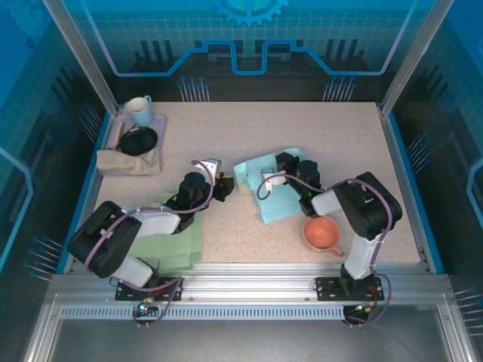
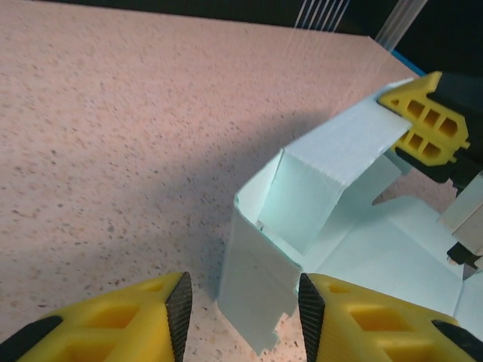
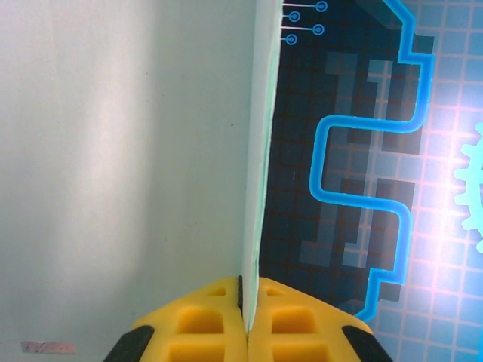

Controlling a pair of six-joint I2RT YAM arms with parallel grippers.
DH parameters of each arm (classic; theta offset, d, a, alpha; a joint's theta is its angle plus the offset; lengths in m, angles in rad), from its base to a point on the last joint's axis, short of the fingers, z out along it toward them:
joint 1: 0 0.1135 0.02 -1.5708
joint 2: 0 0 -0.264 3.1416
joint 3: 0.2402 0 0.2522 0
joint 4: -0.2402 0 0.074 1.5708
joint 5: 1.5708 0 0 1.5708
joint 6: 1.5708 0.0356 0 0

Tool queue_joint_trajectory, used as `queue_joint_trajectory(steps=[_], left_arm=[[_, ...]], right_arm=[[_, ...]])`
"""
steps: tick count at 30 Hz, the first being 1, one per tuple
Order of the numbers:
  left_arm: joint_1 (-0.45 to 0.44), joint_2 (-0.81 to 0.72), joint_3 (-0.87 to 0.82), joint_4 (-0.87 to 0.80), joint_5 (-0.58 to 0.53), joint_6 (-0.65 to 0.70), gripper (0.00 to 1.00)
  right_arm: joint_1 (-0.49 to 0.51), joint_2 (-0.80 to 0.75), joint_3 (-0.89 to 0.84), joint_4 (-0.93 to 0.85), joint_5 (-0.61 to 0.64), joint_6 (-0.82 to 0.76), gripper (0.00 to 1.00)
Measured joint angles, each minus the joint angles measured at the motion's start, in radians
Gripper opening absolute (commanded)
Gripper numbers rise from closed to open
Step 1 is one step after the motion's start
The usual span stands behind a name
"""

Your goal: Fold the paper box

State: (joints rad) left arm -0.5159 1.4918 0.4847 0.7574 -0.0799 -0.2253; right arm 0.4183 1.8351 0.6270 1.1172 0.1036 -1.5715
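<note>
The pale teal paper box [image 1: 268, 188] lies partly folded at mid-table, with one wall raised. My left gripper [image 1: 224, 187] reaches in from the left at the box's left edge. In the left wrist view the left gripper [image 2: 243, 302] stands open, and a jagged-edged flap of the box [image 2: 260, 286] hangs between the pads with a gap on each side. My right gripper [image 1: 290, 162] is at the box's far right corner. Its yellow fingers [image 2: 426, 124] pinch the raised panel's top corner. In the right wrist view the right gripper [image 3: 247, 302] is shut on the thin edge of that panel [image 3: 128, 166].
An orange cup [image 1: 323, 234] stands just in front of the box, beside the right arm. A green mat [image 1: 177, 241] lies under the left arm. At the back left a lilac tray [image 1: 159, 121] holds a mug [image 1: 139, 111], a black bowl [image 1: 138, 140] and a cloth [image 1: 124, 161].
</note>
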Motion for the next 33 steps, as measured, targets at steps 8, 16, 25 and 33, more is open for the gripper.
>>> queue_joint_trajectory(steps=[8, 16, 25, 33], left_arm=[[0.0, 0.024, -0.005, -0.018, -0.036, 0.047, 0.44], [0.0, 0.106, 0.011, -0.018, 0.006, 0.052, 0.46], [0.0, 0.129, 0.048, -0.012, 0.051, 0.059, 0.49], [0.0, 0.163, 0.078, -0.013, 0.051, 0.076, 0.5]], right_arm=[[0.0, 0.0, -0.006, 0.013, 0.0, 0.001, 0.0], [-0.003, 0.0, -0.006, 0.014, -0.002, 0.003, 0.0], [-0.003, 0.0, -0.006, 0.013, -0.003, 0.004, 0.0], [-0.007, 0.0, -0.006, 0.013, -0.007, 0.008, 0.0]])
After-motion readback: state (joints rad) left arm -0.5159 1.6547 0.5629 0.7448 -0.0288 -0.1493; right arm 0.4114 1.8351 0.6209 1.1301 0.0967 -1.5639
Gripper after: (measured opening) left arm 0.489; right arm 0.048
